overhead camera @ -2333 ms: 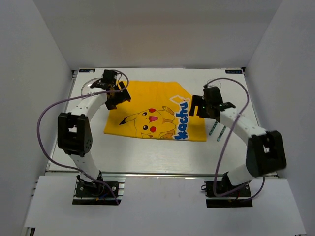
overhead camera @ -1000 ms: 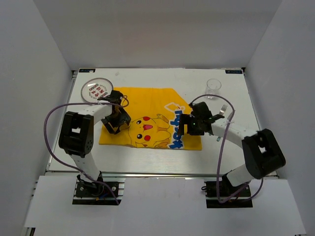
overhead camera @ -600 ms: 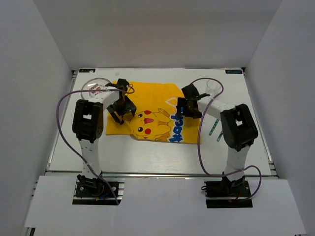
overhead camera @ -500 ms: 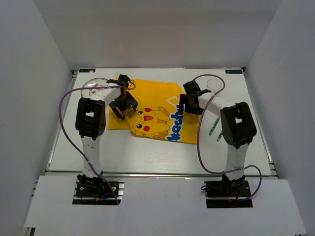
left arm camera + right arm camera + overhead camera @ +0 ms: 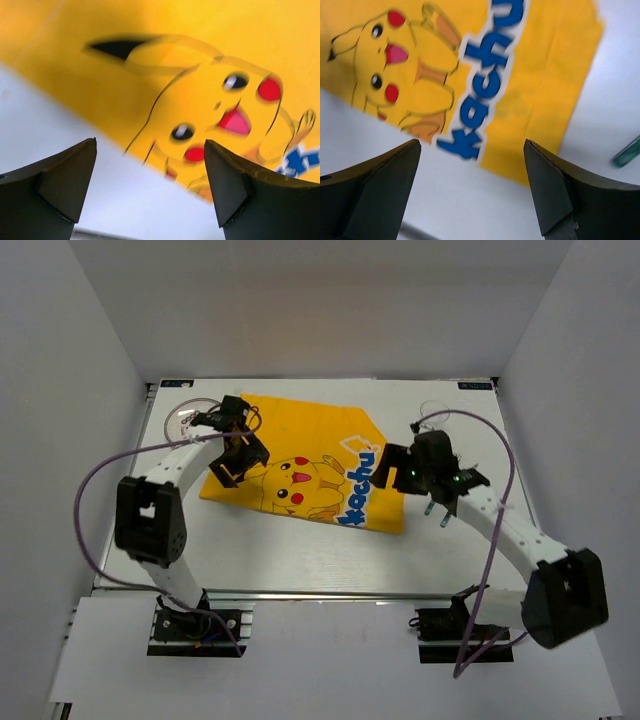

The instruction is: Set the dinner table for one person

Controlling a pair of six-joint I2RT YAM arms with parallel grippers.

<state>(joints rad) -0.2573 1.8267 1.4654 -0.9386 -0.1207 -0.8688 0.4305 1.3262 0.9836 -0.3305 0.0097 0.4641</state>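
The dinner table is a white top, and a yellow Pikachu cloth lies flat across its middle. My left gripper hovers over the cloth's left edge, open and holding nothing. In the left wrist view the cloth fills the upper part, with bare table below, and the left gripper stands wide. My right gripper is open over the cloth's right end. In the right wrist view the right gripper spans the cloth's blue lettering and the white table.
A small clear plate with red marks sits at the far left, partly behind the left arm. Cutlery with green handles lies right of the cloth; one handle shows in the right wrist view. White walls enclose three sides.
Both arms have swung outward, with their elbows moving toward the table's sides. The cloth has shifted slightly and lies spread out. Both grippers stay open.
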